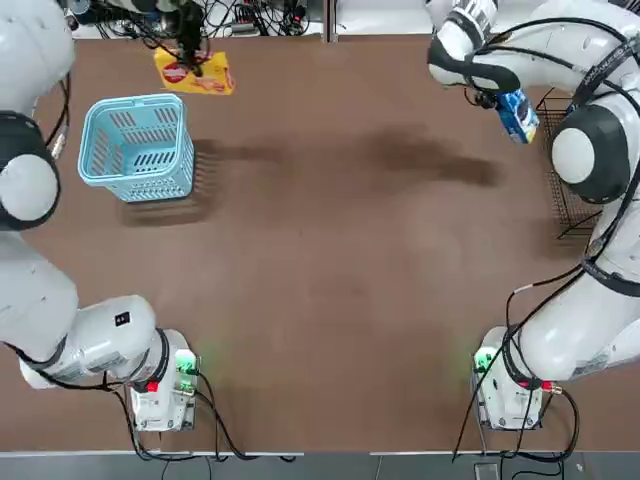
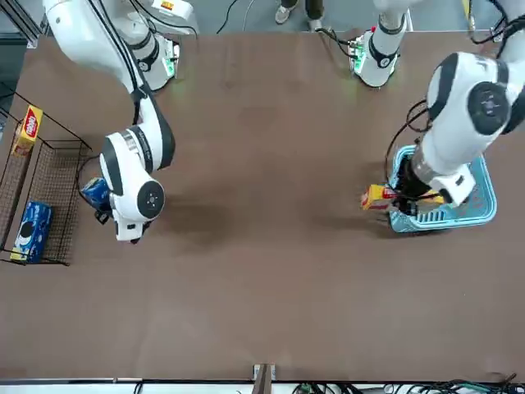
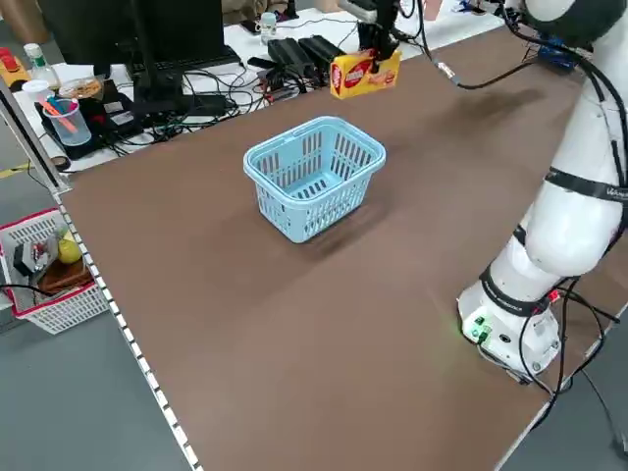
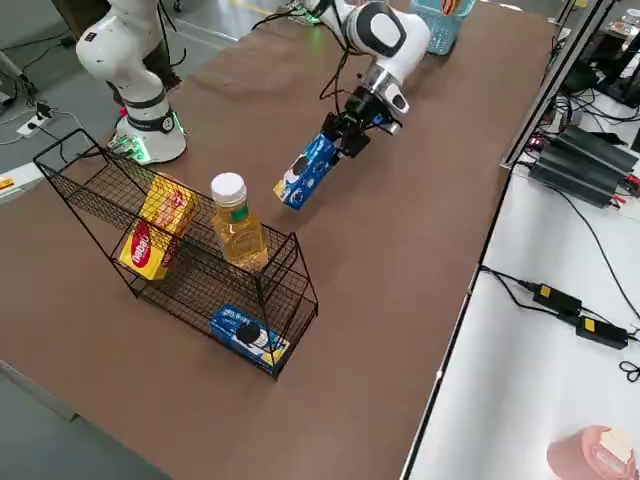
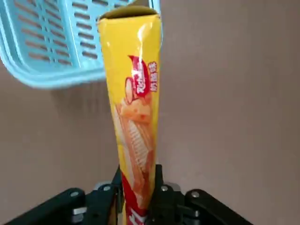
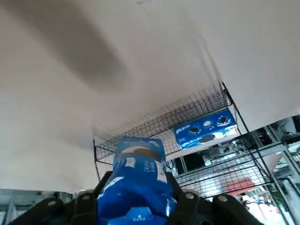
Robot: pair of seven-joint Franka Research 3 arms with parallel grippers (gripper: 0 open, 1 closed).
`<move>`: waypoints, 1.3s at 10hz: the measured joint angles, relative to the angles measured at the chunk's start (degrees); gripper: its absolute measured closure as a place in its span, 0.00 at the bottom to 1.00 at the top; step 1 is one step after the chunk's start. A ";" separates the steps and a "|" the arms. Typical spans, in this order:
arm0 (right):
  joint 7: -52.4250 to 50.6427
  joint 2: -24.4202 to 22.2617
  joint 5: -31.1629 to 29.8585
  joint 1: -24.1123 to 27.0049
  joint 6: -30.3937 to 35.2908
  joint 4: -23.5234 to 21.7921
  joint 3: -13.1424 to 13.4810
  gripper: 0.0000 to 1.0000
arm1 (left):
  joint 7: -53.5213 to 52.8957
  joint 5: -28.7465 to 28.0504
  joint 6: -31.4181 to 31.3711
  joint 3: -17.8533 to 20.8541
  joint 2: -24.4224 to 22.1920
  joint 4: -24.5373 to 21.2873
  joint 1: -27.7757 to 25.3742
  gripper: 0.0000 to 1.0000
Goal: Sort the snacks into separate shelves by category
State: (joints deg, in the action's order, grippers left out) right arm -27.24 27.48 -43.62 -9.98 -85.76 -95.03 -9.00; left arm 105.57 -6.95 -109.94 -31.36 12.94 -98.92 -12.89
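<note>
two hands loaded at once. left hand [image 5: 138, 194] is clamped on the bottom end of a yellow-orange snack packet with a red oval logo [image 5: 136, 117], held in the air just beside the far side of a light-blue plastic basket [image 1: 137, 146], off the brown surface [image 1: 340, 260]. right hand [image 4: 350, 125] is grasping a blue snack packet with white marks [image 4: 305, 172] by one end, tilted, hanging over the surface near the black thin-wire rack [image 4: 190, 260] but apart from it. rack already has a second yellow packet [image 4: 155, 235] on the upper tier beside a clear bottle of amber liquid with a white cap [image 4: 236, 222], and a second blue packet [image 4: 250, 338] on the bottom mesh tier

handling guess: both packets look light, boxy and fairly stiff, since the yellow one stands straight out of the fingers without sagging. glossy wrap probably slippery, and contents likely brittle biscuits, so firm not crushing squeeze. end grip across the narrow faces looks right, leaves the long body free to slide onto a tier. blue one likely belongs on the bottom tier with its match, yellow on the upper; wire frame could snag a corner
</note>
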 joint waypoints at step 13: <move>-4.48 -5.14 -14.78 8.49 -12.39 -21.82 -0.09 0.52 | 16.27 -2.84 0.37 0.08 10.33 8.21 6.29 0.74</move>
State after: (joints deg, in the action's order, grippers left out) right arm -31.71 22.35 -58.39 -1.49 -98.14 -116.85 -9.09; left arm 121.83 -9.79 -109.57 -31.28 23.27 -90.71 -6.60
